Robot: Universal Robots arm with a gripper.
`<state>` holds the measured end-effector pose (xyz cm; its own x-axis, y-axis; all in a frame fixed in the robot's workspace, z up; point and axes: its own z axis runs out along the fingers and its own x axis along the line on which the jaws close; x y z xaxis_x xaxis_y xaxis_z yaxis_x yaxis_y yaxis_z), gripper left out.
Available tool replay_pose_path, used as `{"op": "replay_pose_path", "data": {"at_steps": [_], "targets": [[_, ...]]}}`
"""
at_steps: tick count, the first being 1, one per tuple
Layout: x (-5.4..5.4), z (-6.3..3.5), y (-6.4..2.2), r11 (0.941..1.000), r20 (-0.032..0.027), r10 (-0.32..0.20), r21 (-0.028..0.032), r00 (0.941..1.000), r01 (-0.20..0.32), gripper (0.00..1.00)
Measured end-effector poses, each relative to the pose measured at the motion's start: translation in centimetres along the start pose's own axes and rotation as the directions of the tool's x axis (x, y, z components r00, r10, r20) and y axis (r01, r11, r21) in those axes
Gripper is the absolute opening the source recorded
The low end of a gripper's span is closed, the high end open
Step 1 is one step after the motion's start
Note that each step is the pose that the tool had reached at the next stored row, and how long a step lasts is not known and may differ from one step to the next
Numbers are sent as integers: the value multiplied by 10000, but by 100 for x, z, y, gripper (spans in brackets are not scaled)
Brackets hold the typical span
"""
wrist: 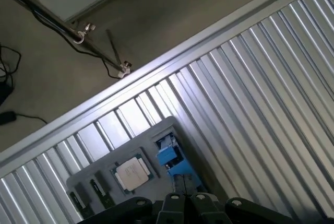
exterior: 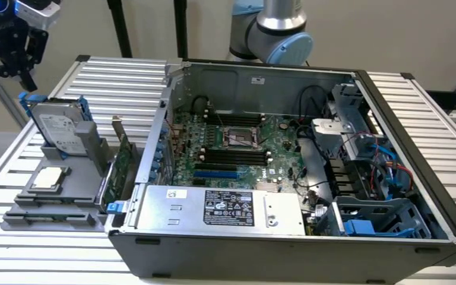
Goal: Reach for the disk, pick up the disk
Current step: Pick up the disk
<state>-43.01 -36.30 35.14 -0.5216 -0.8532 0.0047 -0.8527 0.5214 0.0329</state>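
Pincer (exterior: 8, 59) hangs in the exterior frame's upper left, above the disk (exterior: 56, 126) and clear of it. It's closed. Disk stands upright in a grey holder (exterior: 50, 219) on the table (exterior: 117, 77), left of the PC case (exterior: 291, 240).

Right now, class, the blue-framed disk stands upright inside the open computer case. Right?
No. As the exterior view shows, the disk stands upright outside the computer case, in the grey holder on the exterior view's left.

The gripper (exterior: 8, 59) (near the disk (exterior: 57, 126)) runs off the exterior view's left edge.
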Motion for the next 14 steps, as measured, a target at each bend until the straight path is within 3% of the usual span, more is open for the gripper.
{"op": "replay_pose_path", "data": {"at_steps": [8,14], "targets": [[-53,8,32,9949,-52,-1004,43,9949,1004,11],[-54,7,33,9783,-101,-2073,49,9782,2073,11]]}}
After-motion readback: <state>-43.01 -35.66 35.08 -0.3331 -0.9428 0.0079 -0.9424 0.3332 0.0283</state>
